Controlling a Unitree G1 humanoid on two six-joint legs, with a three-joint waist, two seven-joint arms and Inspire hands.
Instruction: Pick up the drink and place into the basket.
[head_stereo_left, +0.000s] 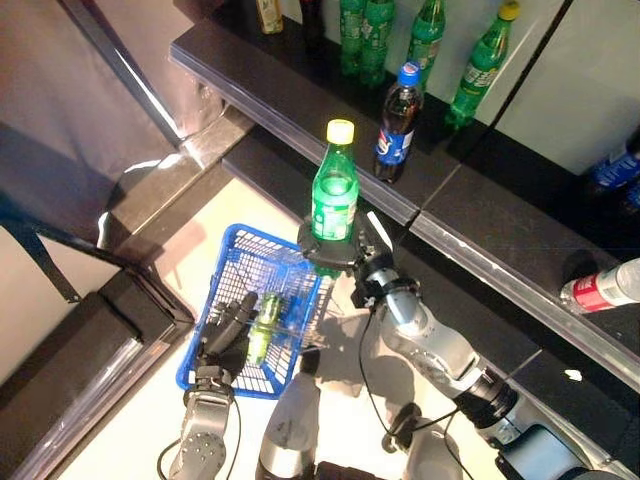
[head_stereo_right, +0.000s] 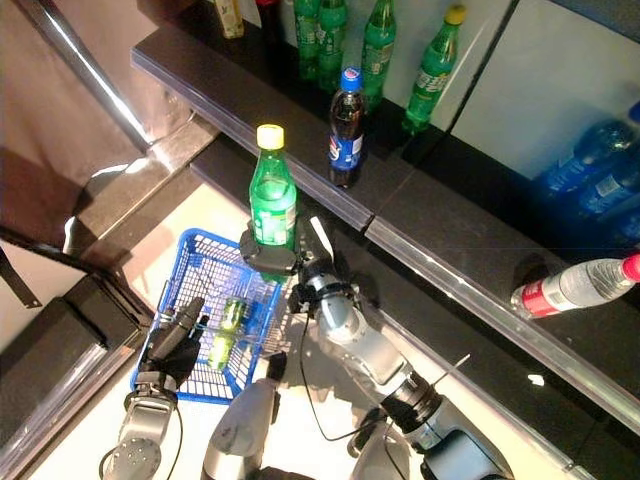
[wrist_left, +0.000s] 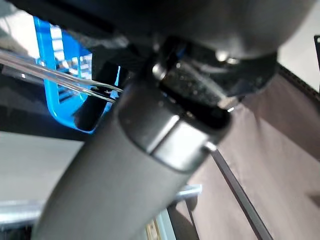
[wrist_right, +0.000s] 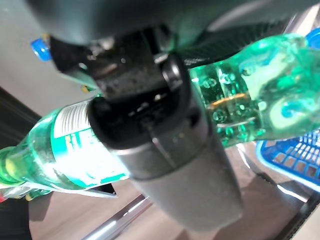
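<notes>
My right hand (head_stereo_left: 335, 250) is shut on a green bottle (head_stereo_left: 335, 192) with a yellow cap and holds it upright above the right rim of the blue basket (head_stereo_left: 222, 268). The bottle also shows in the right wrist view (wrist_right: 240, 112), clasped by the hand (wrist_right: 137, 100). My left hand (head_stereo_left: 228, 330) is shut on the thin wire handles (wrist_left: 60, 80) and holds the blue basket up. A green drink (head_stereo_left: 264, 325) lies inside the basket.
A dark shelf (head_stereo_left: 300, 110) runs across the back with green bottles (head_stereo_left: 365, 35) and a dark bottle with a blue cap (head_stereo_left: 397, 125). A clear bottle with a red label (head_stereo_left: 605, 288) stands at the right. A dark ledge (head_stereo_left: 80, 350) stands at the left.
</notes>
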